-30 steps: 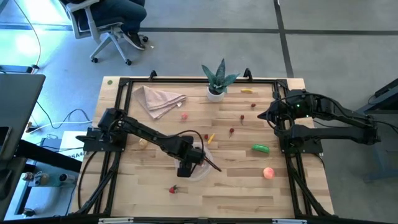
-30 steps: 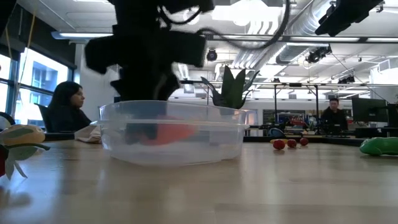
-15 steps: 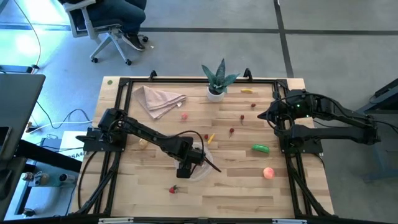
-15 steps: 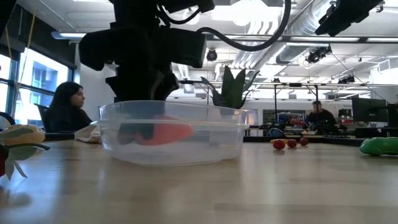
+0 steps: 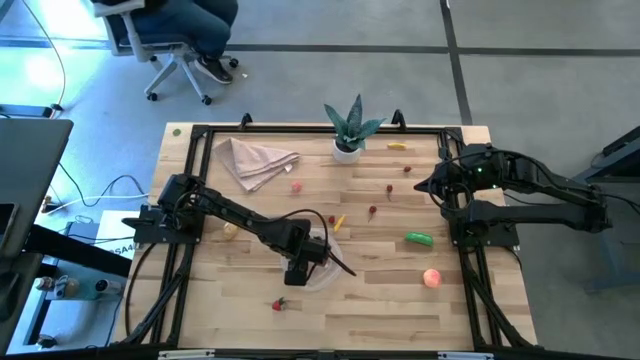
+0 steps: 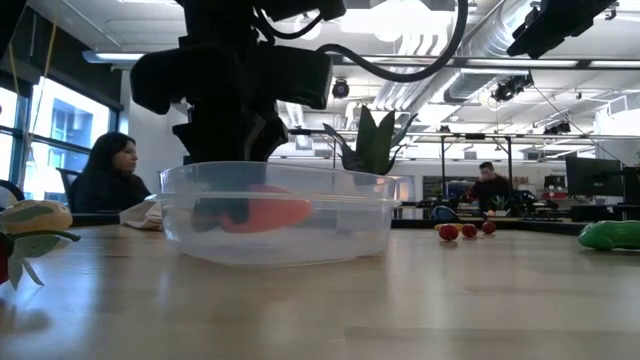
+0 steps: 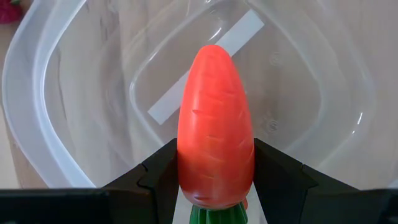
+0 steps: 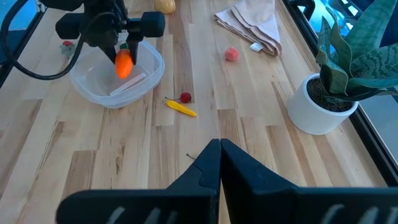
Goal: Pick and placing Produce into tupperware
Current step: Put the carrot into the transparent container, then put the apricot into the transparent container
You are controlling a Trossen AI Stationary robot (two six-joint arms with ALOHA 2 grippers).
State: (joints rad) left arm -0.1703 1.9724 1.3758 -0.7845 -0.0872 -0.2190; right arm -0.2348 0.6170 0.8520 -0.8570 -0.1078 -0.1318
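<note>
Centrally, the left pincer (image 5: 303,268) hangs over the clear round tupperware (image 5: 322,262) on the wooden surface (image 5: 380,300), its two dark fingers (image 7: 155,180) clamped on the thick, leafy end of the orange carrot (image 7: 215,124). In the left wrist view the carrot lies straight out between the fingers, long axis in line with the pincer's reach, tapered tip pointing away from the wrist and over the tub's floor, green stub back at the grip. In the low view the carrot (image 6: 262,212) shows through the tub wall (image 6: 330,225), nearly level and just above the bottom; whether it touches the floor cannot be told. The right wrist view shows it (image 8: 124,63) inside the tub's rim, tilted tip-down. The right pincer (image 8: 219,163) is closed on nothing, parked at the right edge of the surface, well apart from the tub. Loose on the surface: green cucumber (image 5: 419,238), pink peach (image 5: 431,278), small yellow banana (image 5: 339,222), red pieces (image 5: 373,211), cloth napkin (image 5: 256,160), potted plant (image 5: 349,128). Compared with the frames a second before, arms, carrot and tub sit unchanged; only a person (image 6: 489,186) in the room behind has shifted.
</note>
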